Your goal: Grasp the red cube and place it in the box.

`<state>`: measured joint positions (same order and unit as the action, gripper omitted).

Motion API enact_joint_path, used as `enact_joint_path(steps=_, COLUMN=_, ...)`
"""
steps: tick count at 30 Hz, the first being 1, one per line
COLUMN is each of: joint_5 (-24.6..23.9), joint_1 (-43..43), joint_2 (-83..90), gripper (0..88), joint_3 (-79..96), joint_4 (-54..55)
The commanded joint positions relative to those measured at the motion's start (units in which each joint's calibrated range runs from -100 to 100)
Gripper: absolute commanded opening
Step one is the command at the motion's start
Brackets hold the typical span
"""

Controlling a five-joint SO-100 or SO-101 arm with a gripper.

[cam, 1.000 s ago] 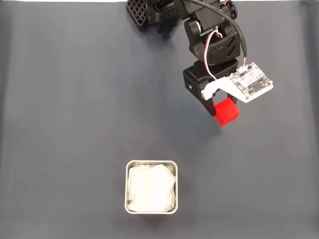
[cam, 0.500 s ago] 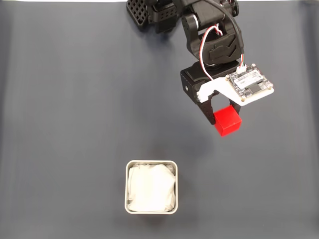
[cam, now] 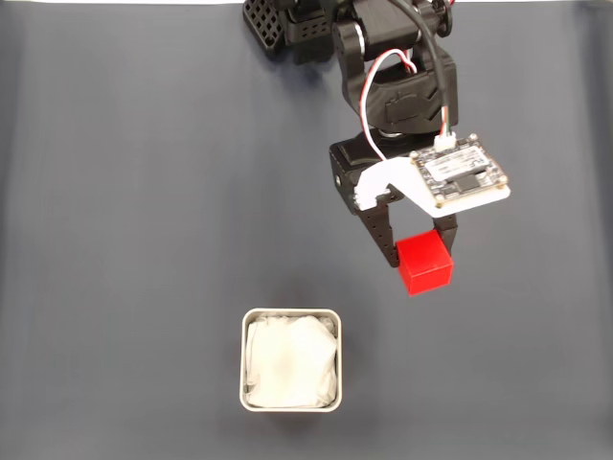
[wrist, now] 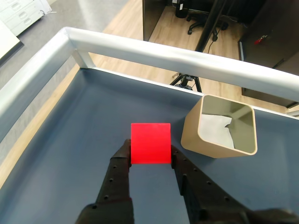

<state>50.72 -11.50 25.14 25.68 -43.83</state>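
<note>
So the gripper (wrist: 150, 154) has its two black fingers (wrist: 119, 172) clamped on the red cube (wrist: 150, 143), one pressed against each side, and the cube is held up off the dark grey-blue table (cam: 134, 240). In the fixed view the cube (cam: 424, 264) sits right of the table's middle, tucked under the arm's (cam: 397, 86) white bracket and the little circuit board (cam: 460, 172) on the wrist. There's tiny print on that board, but it's way too small to read.

The box (cam: 290, 314) is near the bottom edge of the table in the fixed view, a bit left of centre, well apart from the cube. Crumpled white paper (cam: 287, 362) lines it. In the wrist view the box (wrist: 205, 142) looks tan on the outside and shows just right of the cube, with the paper (wrist: 212, 130) low down inside.

Also in the wrist view: a silver metal rail (wrist: 187, 58) runs along the table's far edge, and past it there's wood flooring (wrist: 161, 30) and an office chair base (wrist: 198, 25). No brand names or labels that I can read on the cube or the box.
</note>
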Motion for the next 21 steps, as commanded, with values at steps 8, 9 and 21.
enact_joint_path(steps=8, joint_5=-1.17, joint_1=4.04, joint_2=-2.78, gripper=9.3, joint_3=-8.80, joint_4=-0.51)
enact_joint_path(steps=9, joint_5=-1.22, joint_1=4.40, joint_2=-3.22, gripper=9.2, joint_3=-9.25, joint_4=-0.51)
enact_joint_path(steps=21, joint_5=-2.39, joint_1=8.02, joint_2=-8.85, gripper=8.7, joint_3=-14.46, joint_4=-0.26)
